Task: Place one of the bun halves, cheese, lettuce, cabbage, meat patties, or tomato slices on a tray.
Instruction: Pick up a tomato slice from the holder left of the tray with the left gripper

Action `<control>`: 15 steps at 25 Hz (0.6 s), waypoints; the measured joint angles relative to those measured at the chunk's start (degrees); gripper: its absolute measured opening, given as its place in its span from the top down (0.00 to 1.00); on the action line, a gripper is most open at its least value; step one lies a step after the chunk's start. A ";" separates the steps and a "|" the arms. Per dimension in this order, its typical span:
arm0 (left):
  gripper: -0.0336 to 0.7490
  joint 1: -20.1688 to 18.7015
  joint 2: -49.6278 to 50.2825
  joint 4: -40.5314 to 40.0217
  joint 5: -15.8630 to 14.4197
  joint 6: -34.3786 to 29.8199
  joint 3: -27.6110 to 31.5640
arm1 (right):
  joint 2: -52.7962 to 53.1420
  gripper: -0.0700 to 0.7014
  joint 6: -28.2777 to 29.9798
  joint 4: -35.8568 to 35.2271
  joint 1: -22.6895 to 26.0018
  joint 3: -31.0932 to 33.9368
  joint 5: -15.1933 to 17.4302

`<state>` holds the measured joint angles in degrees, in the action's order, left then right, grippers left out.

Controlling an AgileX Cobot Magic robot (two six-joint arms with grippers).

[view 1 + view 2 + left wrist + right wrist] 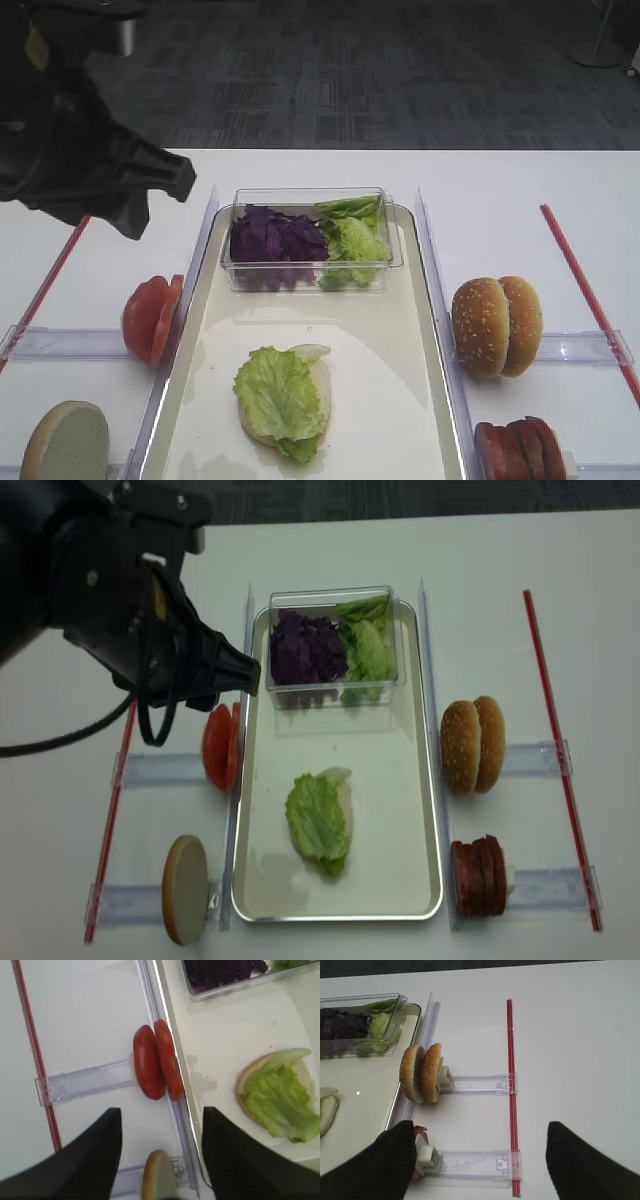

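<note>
Two tomato slices (157,1062) stand on edge in a clear holder just left of the cream tray (390,810). My left gripper (161,1110) hovers above them, open, holding nothing; a bun half (159,1175) stands closer to the table's near edge. On the tray lies a bun half topped with lettuce (282,392). Cabbage (275,240) and more lettuce (352,240) fill a clear box. Right of the tray are two bun halves (496,325) and meat patties (520,450). My right gripper (481,1125) is open over the table beside the patties (421,1133). No cheese is in view.
Clear plastic holders (475,1082) and rails (436,290) flank the tray on both sides. Red strips (590,300) run along the table's outer left and right. The clear box (310,240) takes up the tray's far end. The left arm (110,600) looms over the left side.
</note>
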<state>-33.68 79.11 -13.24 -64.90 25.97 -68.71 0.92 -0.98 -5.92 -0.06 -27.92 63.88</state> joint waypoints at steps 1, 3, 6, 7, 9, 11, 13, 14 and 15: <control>0.51 0.00 1.51 -0.16 -0.03 1.38 -0.71 | 0.00 0.18 0.00 0.00 0.00 0.00 0.00; 0.52 0.00 4.33 -0.45 -0.43 3.72 -1.63 | 0.00 0.18 0.00 0.00 0.00 0.00 0.00; 0.54 0.00 8.14 -0.84 -1.50 7.78 -2.78 | 0.00 0.18 0.00 0.00 0.00 0.00 0.00; 0.54 0.00 9.14 -1.38 -1.74 8.55 -2.93 | 0.00 0.18 0.00 0.00 0.00 0.00 0.00; 0.54 0.00 11.27 -2.06 -1.96 9.87 -3.48 | 0.00 0.18 0.00 0.00 0.00 0.00 0.00; 0.54 -0.03 12.71 -2.97 -1.70 10.88 -3.89 | 0.00 0.18 0.00 0.00 0.00 0.00 0.00; 0.54 -0.16 13.78 -3.39 -0.96 11.29 -3.98 | 0.00 0.18 0.00 0.00 0.00 0.00 0.00; 0.54 -0.26 14.21 -3.39 -0.87 11.42 -4.01 | 0.00 0.18 0.00 0.00 0.00 0.00 0.00; 0.54 -0.37 15.51 -3.48 -0.72 11.64 -4.41 | 0.00 0.18 0.00 0.00 0.00 0.00 0.00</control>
<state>-34.05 94.62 -16.73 -65.61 37.61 -73.12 0.92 -0.98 -5.92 -0.06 -27.92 63.88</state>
